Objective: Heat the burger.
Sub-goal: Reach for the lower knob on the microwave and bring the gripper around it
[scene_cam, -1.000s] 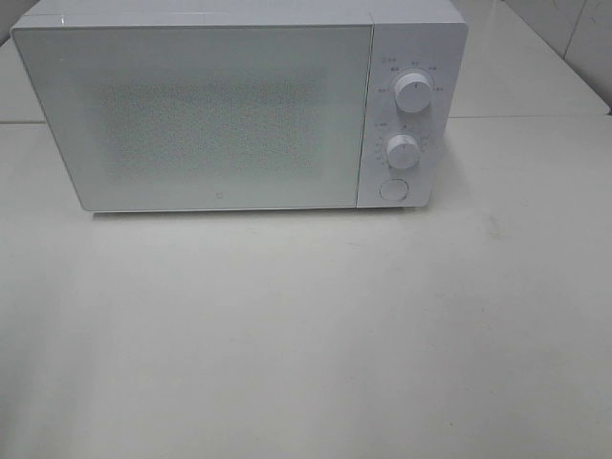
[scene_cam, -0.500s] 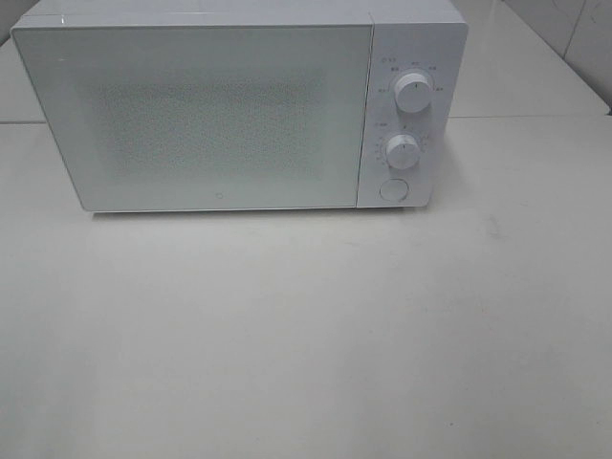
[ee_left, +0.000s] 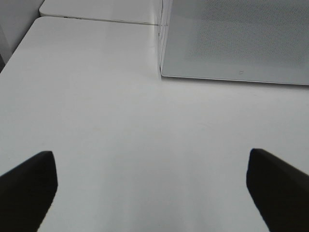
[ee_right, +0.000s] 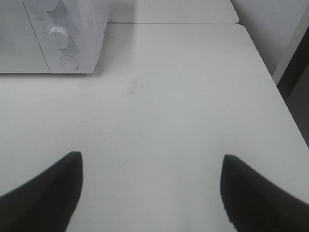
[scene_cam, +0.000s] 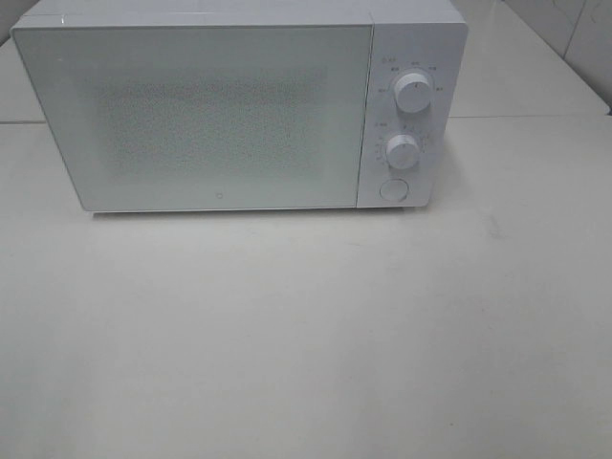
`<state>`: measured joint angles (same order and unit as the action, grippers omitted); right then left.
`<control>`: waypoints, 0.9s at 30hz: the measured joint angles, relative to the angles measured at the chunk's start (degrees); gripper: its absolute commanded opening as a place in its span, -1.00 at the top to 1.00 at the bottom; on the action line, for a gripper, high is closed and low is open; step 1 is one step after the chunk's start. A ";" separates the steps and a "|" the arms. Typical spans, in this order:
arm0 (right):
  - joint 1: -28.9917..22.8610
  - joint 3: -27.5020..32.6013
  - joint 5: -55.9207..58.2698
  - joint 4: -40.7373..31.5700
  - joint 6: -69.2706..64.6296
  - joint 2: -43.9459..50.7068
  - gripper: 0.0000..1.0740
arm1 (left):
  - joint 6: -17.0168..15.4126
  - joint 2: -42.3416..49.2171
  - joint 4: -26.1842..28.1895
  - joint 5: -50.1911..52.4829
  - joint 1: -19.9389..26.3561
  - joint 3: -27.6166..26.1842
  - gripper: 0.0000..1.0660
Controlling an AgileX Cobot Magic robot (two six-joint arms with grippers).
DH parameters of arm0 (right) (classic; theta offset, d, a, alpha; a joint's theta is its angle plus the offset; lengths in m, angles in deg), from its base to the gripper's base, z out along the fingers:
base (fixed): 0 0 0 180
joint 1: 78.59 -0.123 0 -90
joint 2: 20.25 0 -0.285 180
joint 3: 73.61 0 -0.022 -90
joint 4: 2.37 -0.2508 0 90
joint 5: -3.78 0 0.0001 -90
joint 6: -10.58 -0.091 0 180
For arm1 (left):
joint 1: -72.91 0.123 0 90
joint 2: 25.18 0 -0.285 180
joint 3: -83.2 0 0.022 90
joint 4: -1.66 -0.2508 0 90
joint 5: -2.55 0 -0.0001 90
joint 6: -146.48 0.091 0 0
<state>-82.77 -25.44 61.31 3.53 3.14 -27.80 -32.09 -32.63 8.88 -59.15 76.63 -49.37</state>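
The burger is out of view in every frame. A white microwave (scene_cam: 239, 105) stands at the back of the white table (scene_cam: 306, 325) with its door (scene_cam: 201, 115) shut. It also shows in the left wrist view (ee_left: 236, 38) and the right wrist view (ee_right: 53, 34). Two dials (scene_cam: 413, 93) and a round button (scene_cam: 393, 189) sit on its right panel. My left gripper (ee_left: 152, 183) is open and empty over bare table, in front of the microwave's left corner. My right gripper (ee_right: 152, 188) is open and empty, in front and to the right of the control panel.
The table's right edge (ee_right: 285, 101) shows in the right wrist view, with a dark gap beyond it. A table seam (ee_left: 101, 20) runs behind the microwave's left side. Neither arm shows in the exterior high view.
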 measured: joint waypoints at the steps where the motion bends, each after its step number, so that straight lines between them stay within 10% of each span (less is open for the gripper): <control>1: 0.00 0.00 0.00 0.00 0.00 0.00 -0.42 | 0.00 0.00 0.00 0.00 0.00 0.00 -0.87; 27: 0.00 -0.46 -4.64 -4.93 0.00 -3.72 -0.42 | 0.00 0.00 -0.17 0.00 0.00 0.00 -0.87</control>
<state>-82.77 -25.90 56.66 -1.40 3.14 -31.53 -32.09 -32.63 8.71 -59.15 76.63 -49.37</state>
